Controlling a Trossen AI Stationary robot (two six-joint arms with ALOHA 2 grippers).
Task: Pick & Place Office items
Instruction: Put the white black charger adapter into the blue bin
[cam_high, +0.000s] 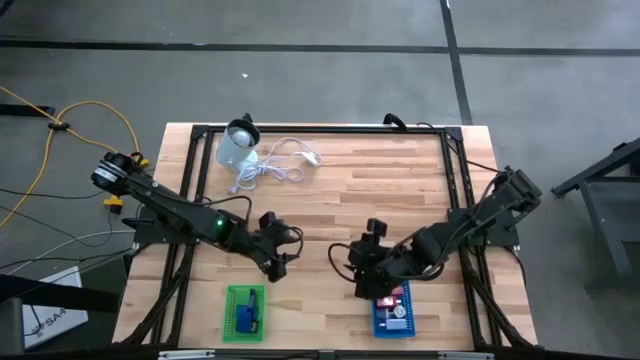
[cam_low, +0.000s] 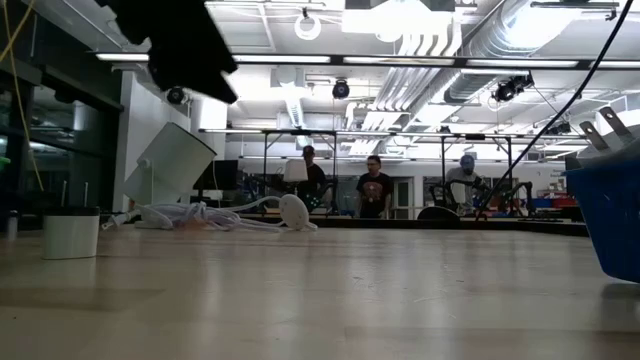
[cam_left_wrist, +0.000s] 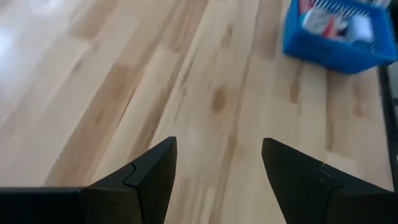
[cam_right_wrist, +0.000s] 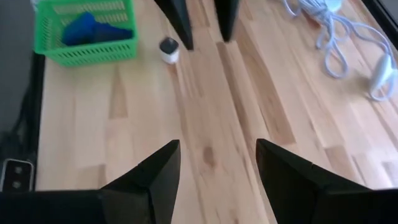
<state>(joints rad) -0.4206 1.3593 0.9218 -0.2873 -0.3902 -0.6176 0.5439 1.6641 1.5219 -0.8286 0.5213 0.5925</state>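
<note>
A small white round piece with a dark top (cam_right_wrist: 168, 50) stands on the wood, between the green basket (cam_right_wrist: 87, 31) and the fingers of my left gripper (cam_high: 283, 255). It also shows in the low view as a short white cylinder (cam_low: 70, 232). My left gripper (cam_left_wrist: 217, 146) is open over bare table. The green basket (cam_high: 245, 312) holds blue pieces. The blue basket (cam_high: 393, 312) holds red and white pieces. My right gripper (cam_high: 350, 268) hovers open left of the blue basket, with nothing between its fingers (cam_right_wrist: 217, 146).
A pale round container (cam_high: 238, 147) lies tilted at the far side beside a coiled white cable (cam_high: 282, 165). A black frame (cam_high: 320, 129) runs round the tabletop. Bare wood lies between the two grippers. People stand in the room beyond the table (cam_low: 375, 190).
</note>
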